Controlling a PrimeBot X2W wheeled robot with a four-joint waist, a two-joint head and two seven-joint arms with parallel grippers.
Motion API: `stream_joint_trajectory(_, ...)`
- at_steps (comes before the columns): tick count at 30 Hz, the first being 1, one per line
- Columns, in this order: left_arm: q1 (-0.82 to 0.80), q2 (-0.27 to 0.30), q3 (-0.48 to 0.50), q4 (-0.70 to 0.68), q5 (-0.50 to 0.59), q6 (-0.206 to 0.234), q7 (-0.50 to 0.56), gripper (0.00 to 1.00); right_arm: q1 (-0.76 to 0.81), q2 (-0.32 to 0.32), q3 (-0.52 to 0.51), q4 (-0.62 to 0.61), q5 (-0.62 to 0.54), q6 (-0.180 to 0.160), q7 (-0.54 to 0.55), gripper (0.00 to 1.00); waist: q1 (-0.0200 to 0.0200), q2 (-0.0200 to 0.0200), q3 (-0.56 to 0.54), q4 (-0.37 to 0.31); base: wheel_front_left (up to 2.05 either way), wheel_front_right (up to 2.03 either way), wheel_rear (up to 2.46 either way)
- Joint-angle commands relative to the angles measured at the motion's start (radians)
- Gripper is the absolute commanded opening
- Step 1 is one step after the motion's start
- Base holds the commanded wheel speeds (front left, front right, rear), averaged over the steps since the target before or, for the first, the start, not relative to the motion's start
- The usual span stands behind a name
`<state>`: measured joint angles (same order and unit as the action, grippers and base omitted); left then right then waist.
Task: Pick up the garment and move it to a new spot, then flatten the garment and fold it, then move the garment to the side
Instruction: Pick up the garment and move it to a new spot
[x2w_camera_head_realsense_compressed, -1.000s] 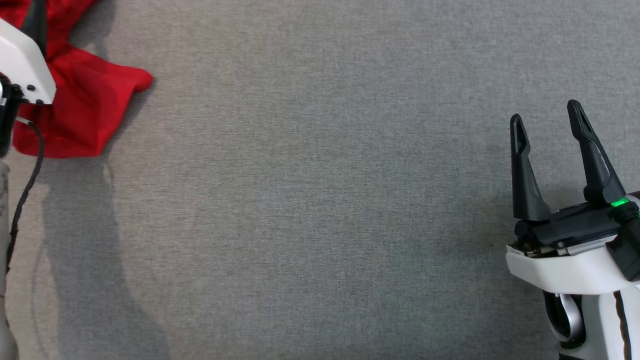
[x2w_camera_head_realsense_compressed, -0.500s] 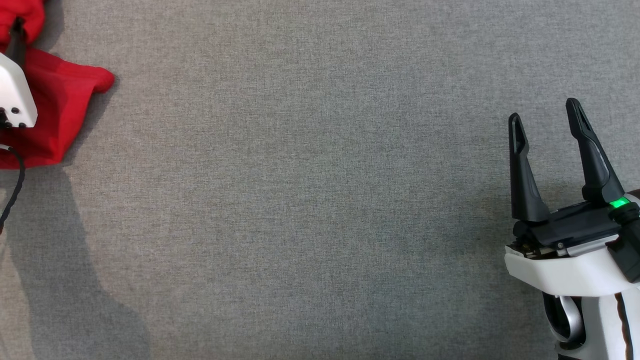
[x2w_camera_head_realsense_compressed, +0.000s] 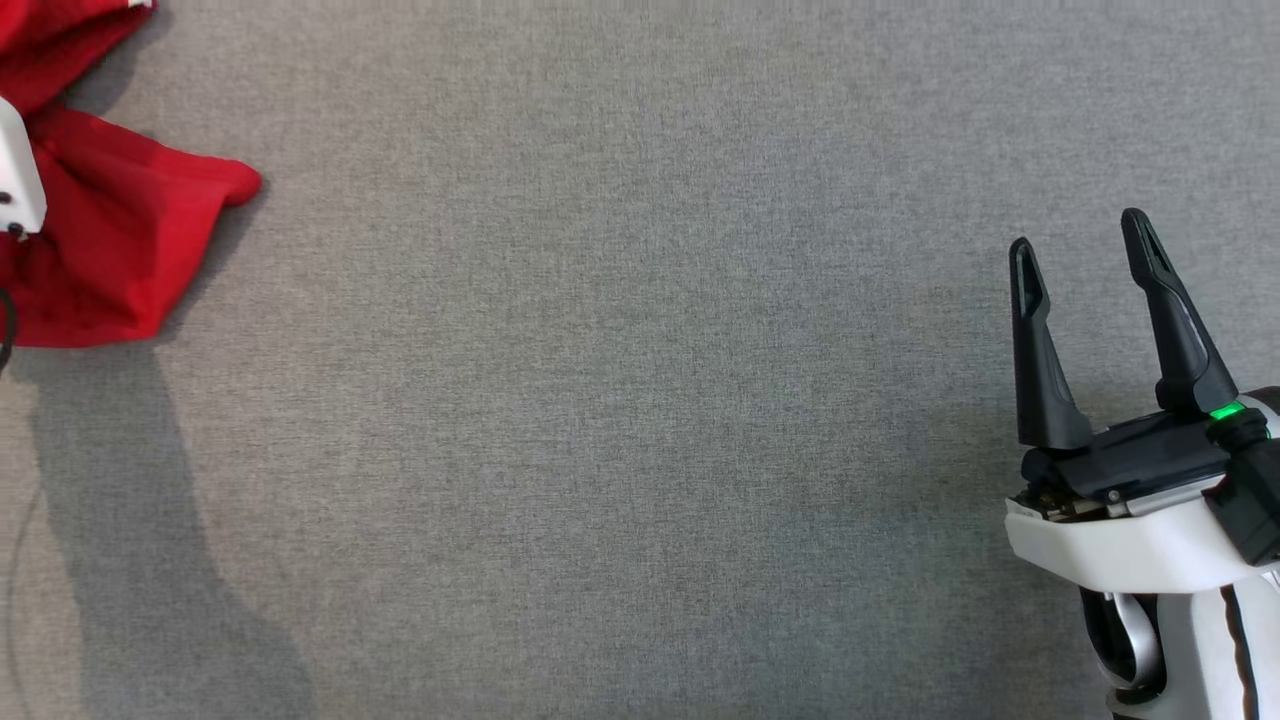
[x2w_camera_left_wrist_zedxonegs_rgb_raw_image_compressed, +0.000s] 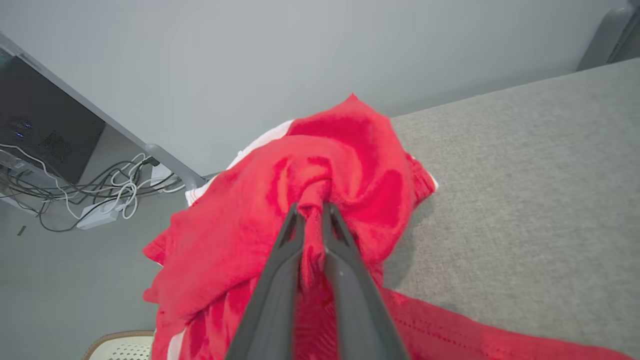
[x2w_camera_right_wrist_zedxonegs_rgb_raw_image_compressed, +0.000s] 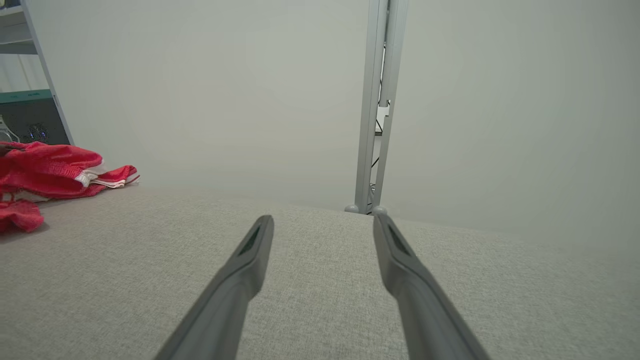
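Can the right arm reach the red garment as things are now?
Probably, if it stretches far enough: only grey surface lies between the open right gripper and the red garment, far left, pinched by the left gripper.

The garment is bright red, with white striped trim at its edge (plain in the right wrist view). The bench is a mottled grey weave. The right gripper has black fingers on a white body, with one green light.
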<state>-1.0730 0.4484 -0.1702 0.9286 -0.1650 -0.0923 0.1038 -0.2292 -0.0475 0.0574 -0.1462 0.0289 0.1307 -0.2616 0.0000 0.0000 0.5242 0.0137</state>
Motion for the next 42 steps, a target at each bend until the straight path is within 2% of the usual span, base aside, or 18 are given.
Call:
stream_joint_trajectory(1,-0.015,0.006,-0.002,-0.006,0.005,0.005,-0.006,0.00,0.009,-0.005,-0.002,0.004,0.006,0.000,-0.005,1.00,0.0000,0.0000,-0.021,0.004,0.00,0.00,0.00)
stream_joint_trajectory(10,-0.054,0.016,-0.056,-0.061,0.037,-0.005,-0.045,0.00,0.041,-0.006,-0.004,0.029,0.036,0.000,-0.005,1.00,0.0000,0.0000,-0.162,0.001,0.00,0.00,0.00)
stream_joint_trajectory(19,-0.072,-0.030,-0.150,-0.154,0.037,-0.029,-0.062,0.00,0.100,-0.006,-0.028,0.050,0.071,0.000,-0.005,1.00,0.0000,0.0000,-0.299,-0.033,0.00,0.00,0.00)
stream_joint_trajectory(24,-0.031,-0.088,-0.254,-0.237,-0.004,-0.038,-0.057,0.00,0.126,-0.006,-0.041,0.060,0.082,0.000,-0.005,1.00,0.0000,0.0000,-0.350,-0.064,0.00,0.00,0.00)
stream_joint_trajectory(30,0.018,-0.151,-0.422,-0.375,-0.133,-0.036,-0.039,0.00,0.153,-0.005,-0.070,0.065,0.091,0.000,-0.005,1.00,0.0000,0.0000,-0.388,-0.106,0.00,0.00,0.00)
stream_joint_trajectory(33,0.039,-0.180,-0.458,-0.414,-0.175,-0.036,-0.042,0.00,0.160,-0.006,-0.078,0.066,0.094,0.000,-0.005,1.00,0.0000,0.0000,-0.393,-0.118,0.00,0.00,0.00)
stream_joint_trajectory(38,0.103,-0.278,-0.491,-0.474,-0.255,-0.033,-0.079,0.00,0.166,-0.006,-0.085,0.068,0.100,0.000,-0.005,1.00,0.0000,0.0000,-0.391,-0.145,0.00,0.00,0.00)
stream_joint_trajectory(42,0.205,-0.358,-0.494,-0.452,-0.347,-0.019,-0.099,0.00,0.165,-0.005,-0.082,0.069,0.108,0.000,-0.005,1.00,0.0000,0.0000,-0.377,-0.160,0.00,0.00,0.00)
